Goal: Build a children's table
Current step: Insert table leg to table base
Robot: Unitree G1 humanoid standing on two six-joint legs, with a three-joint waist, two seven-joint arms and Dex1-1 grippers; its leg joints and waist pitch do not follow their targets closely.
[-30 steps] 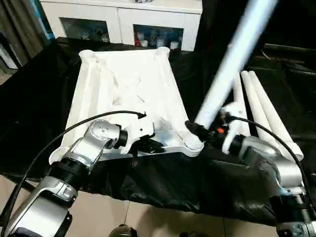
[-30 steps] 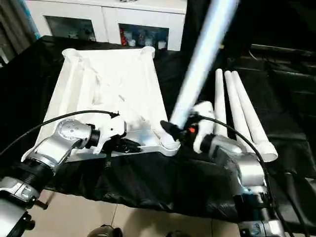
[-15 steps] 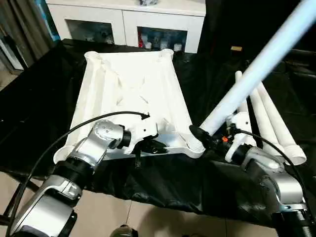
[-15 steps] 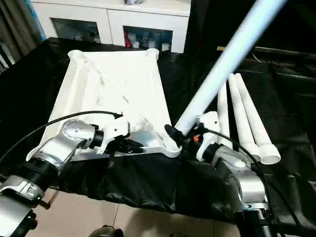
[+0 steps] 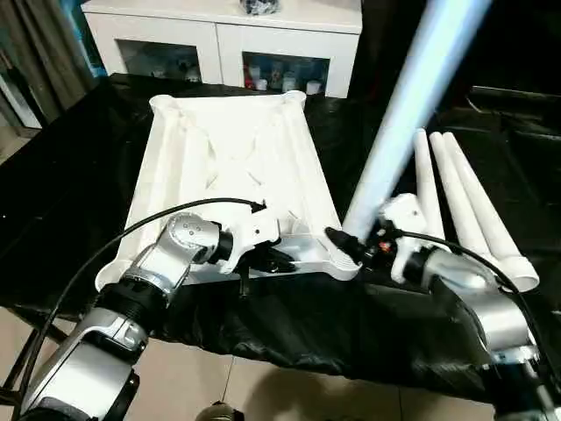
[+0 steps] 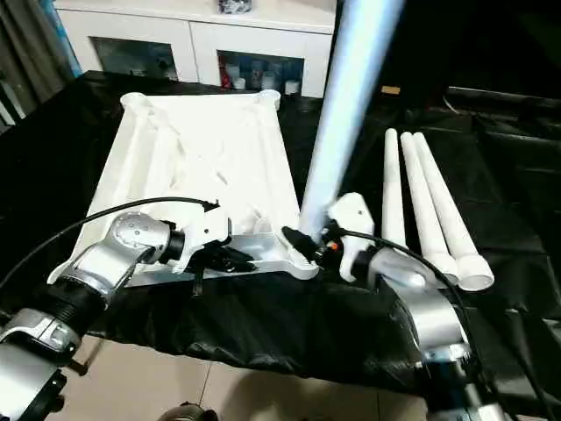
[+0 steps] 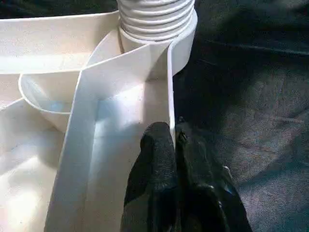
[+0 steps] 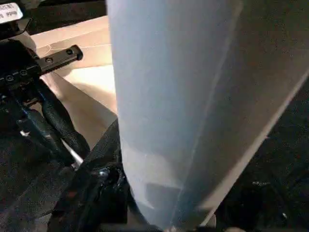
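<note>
The tabletop (image 5: 232, 184) is lying ribbed side up on the black cloth (image 5: 70, 184), so its round sockets are facing up. The right gripper (image 5: 351, 248) is clamping a smooth tubular leg (image 5: 408, 114) into the 5 o'clock corner socket, while the left gripper (image 7: 175, 145) is pinching the rim shut, steadying it. Three spare legs (image 5: 460, 202) are waiting at 3 o'clock

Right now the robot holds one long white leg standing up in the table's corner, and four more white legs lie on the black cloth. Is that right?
Not quite: three long white tube legs lie on the black cloth, not four, as the left eye view shows. The right gripper does hold one long white leg up at the white plastic tabletop's corner socket.
</note>
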